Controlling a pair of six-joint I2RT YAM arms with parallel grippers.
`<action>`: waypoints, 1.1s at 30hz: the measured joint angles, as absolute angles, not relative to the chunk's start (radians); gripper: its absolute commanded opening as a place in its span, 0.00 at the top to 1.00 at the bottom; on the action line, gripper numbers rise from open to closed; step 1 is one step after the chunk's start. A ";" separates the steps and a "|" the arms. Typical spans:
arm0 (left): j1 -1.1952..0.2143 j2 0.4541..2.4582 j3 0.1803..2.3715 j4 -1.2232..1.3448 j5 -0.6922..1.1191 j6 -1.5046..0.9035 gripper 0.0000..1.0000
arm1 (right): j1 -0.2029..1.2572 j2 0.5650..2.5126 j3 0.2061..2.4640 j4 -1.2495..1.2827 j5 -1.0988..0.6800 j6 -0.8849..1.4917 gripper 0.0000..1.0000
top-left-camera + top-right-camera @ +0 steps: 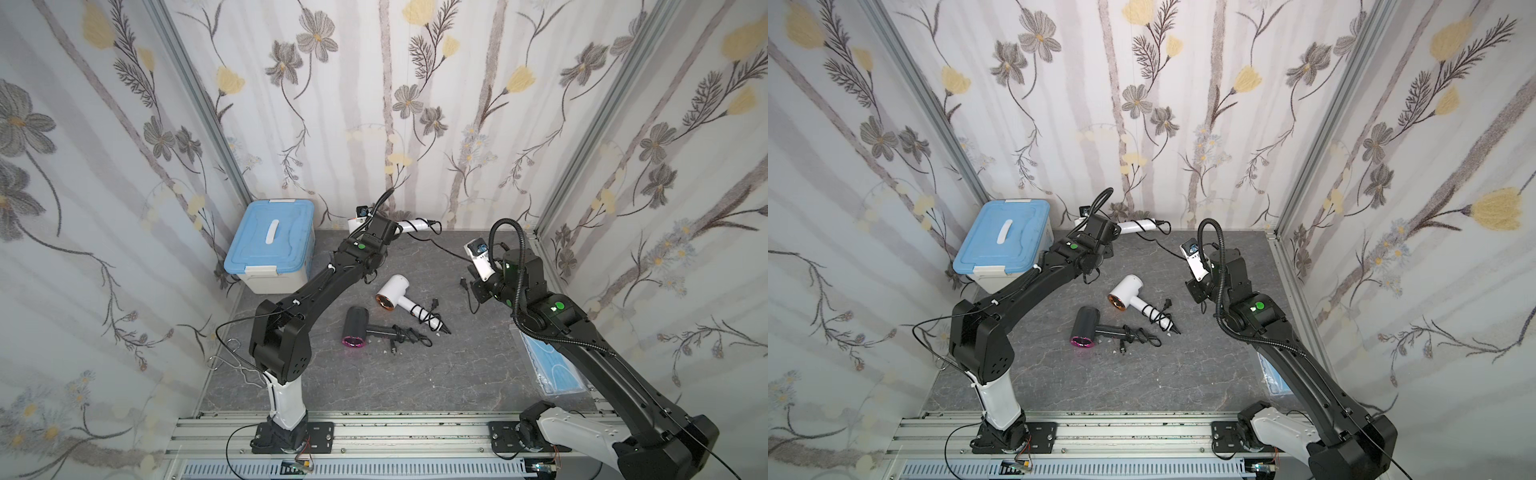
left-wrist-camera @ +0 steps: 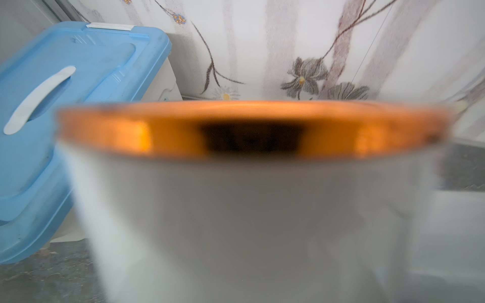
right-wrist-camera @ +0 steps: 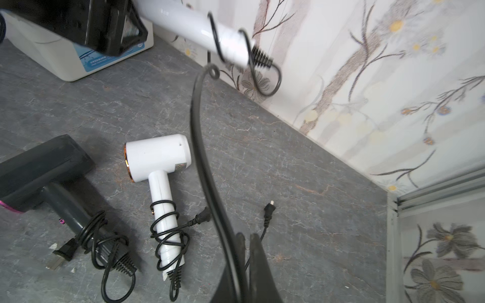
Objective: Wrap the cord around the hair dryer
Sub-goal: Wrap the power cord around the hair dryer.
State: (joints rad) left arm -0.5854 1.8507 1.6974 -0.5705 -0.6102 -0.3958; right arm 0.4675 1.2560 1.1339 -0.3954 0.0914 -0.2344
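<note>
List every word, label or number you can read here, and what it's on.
Blue label on the storage box: printed lines, too blurred to read.
Small sticker on the white hair dryer lying on the table: too small to read.
Nothing else carries legible text.
</note>
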 measured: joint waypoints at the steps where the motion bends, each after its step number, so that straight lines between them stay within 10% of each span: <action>1: -0.591 1.853 1.697 -0.581 -0.616 -0.371 1.00 | 0.470 1.253 1.151 -0.402 0.109 -0.244 1.00; 15: -0.654 1.755 1.626 -0.670 -0.451 -0.065 1.00 | 0.435 1.507 1.578 -0.413 0.205 -0.452 1.00; 33: -0.702 1.423 1.441 -0.628 0.216 -0.056 1.00 | 0.301 1.718 1.691 -0.393 -0.012 -0.492 1.00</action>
State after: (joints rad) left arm -0.7021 1.4227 1.4406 -0.6285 0.2161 -0.0563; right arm 0.3012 1.7180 1.6913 -0.3927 -0.0116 -0.4919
